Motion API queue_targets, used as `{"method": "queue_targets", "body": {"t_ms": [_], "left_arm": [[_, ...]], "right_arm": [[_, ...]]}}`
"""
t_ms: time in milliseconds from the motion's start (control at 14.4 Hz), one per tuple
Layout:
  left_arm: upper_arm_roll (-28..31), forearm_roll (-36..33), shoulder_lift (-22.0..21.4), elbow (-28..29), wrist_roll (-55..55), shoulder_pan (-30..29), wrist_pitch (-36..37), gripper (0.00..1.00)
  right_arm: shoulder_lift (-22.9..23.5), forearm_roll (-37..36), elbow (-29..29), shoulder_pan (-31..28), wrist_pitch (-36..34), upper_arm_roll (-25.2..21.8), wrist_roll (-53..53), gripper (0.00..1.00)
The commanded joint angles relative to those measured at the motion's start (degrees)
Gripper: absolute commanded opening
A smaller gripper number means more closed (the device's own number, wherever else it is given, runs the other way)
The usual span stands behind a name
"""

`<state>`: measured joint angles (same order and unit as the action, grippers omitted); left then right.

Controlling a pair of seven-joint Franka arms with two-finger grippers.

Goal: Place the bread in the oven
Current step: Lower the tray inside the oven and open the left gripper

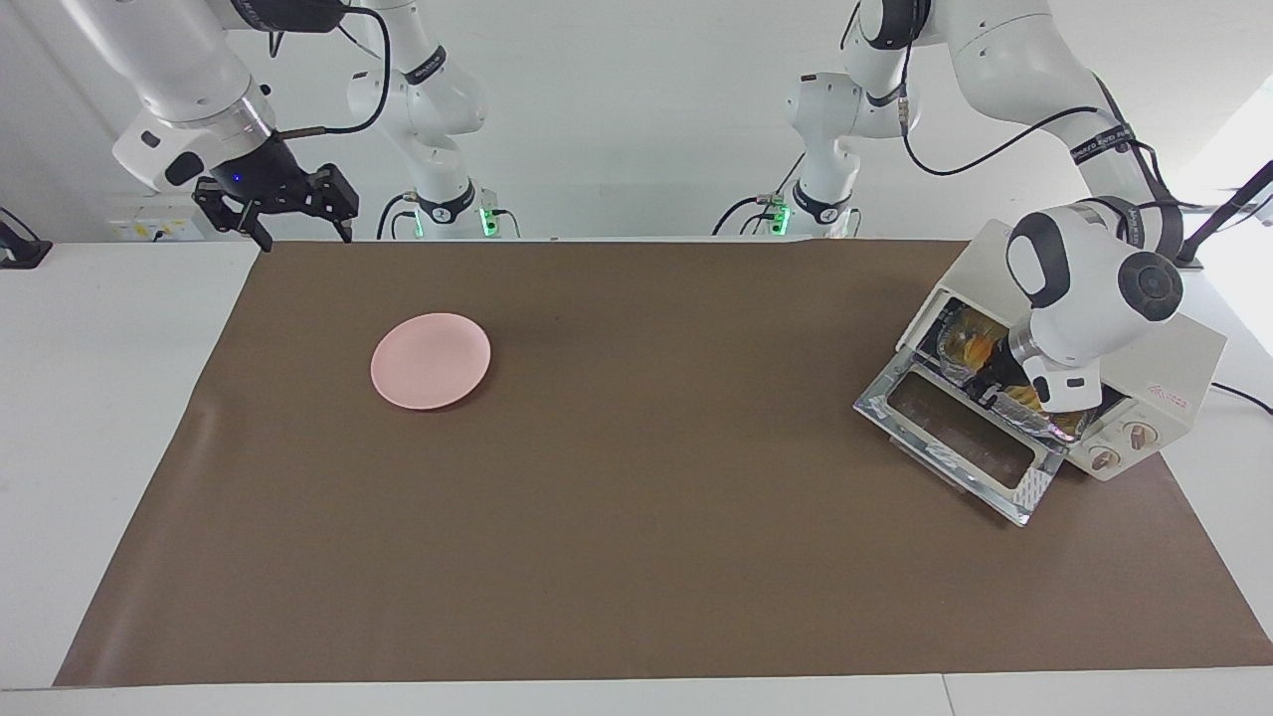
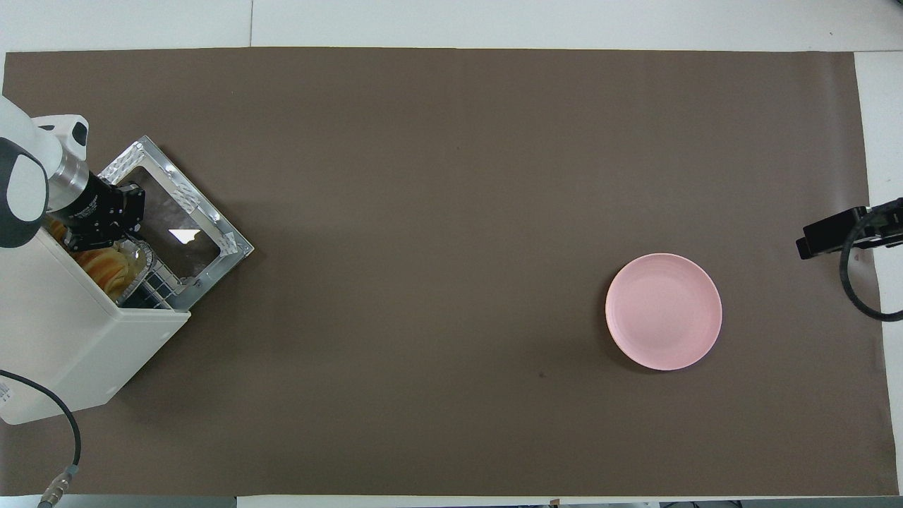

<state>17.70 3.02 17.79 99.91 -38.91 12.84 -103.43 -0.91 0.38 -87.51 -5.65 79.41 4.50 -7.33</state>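
- The oven (image 1: 1164,373) stands at the left arm's end of the bench (image 1: 60,398), set at an angle on the brown mat (image 1: 646,497), with its glass door (image 1: 960,438) dropped open and lying flat on the mat
- The bread (image 2: 106,267) lies on a foil tray (image 2: 137,255) at the oven's mouth, mostly inside the cavity; only part of it shows under the oven's top edge
- The left tool (image 2: 106,224) reaches into the oven's opening just above the door, at the tray's edge, with its fingertips shut; whether they pinch the foil rim or only press against it cannot be made out
- The right tool (image 1: 278,204) waits in the air over the bench edge at the right arm's end, jaws spread wide and holding nothing
- A pink plate (image 1: 431,360) sits bare on the mat, toward the right arm's end, well apart from the oven
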Motion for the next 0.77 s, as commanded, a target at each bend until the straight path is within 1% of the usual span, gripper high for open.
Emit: {"method": "queue_targets", "body": {"t_ms": [0,70,139,209,278,348,418,487,557,696], "left_arm": [[-0.04,-1.09,-2.14,2.22,1.90,-0.09,-0.10,0.12],[-0.04,-1.09,-2.06,2.13,2.60,-0.18,-0.19,0.25],[-0.04,-1.09,-2.06,2.05,2.61,-0.10,-0.37,0.29],[-0.04,-1.09,-1.79,1.61,2.61,-0.09,-0.37,0.51],[-0.04,-1.44,-1.62,0.74,2.78,0.25,-0.80,0.61],[-0.12,-1.96,-1.53,-0.67,2.96,0.60,-1.50,0.67],[-0.13,-2.49,-1.35,-2.16,2.96,1.04,-1.51,0.94],[-0.13,-3.54,-1.35,-3.57,2.96,2.09,-1.42,1.00],[-0.21,-5.12,-1.35,-5.15,3.05,2.89,-0.81,1.00],[-0.30,-5.66,-1.44,-8.22,3.66,4.38,0.07,1.00]], "right_arm": [[-1.11,0.50,-1.35,-1.03,0.22,0.60,0.30,1.00],[-1.11,0.50,-1.35,-1.03,0.22,0.69,0.30,1.00],[-1.11,0.50,-1.35,-1.03,0.22,0.69,0.30,1.00],[-1.11,0.50,-1.26,-1.03,0.22,0.69,0.30,1.00],[-1.11,0.50,-1.35,-1.03,0.22,0.60,0.30,1.00],[-1.11,0.50,-1.35,-1.03,0.22,0.69,0.30,1.00],[-1.11,0.50,-1.35,-1.03,0.22,0.60,0.30,1.00],[-1.11,0.50,-1.35,-1.03,0.22,0.69,0.30,1.00],[-1.11,0.50,-1.35,-1.03,0.22,0.69,0.30,1.00],[-1.11,0.50,-1.35,-1.03,0.22,0.69,0.30,1.00]]}}
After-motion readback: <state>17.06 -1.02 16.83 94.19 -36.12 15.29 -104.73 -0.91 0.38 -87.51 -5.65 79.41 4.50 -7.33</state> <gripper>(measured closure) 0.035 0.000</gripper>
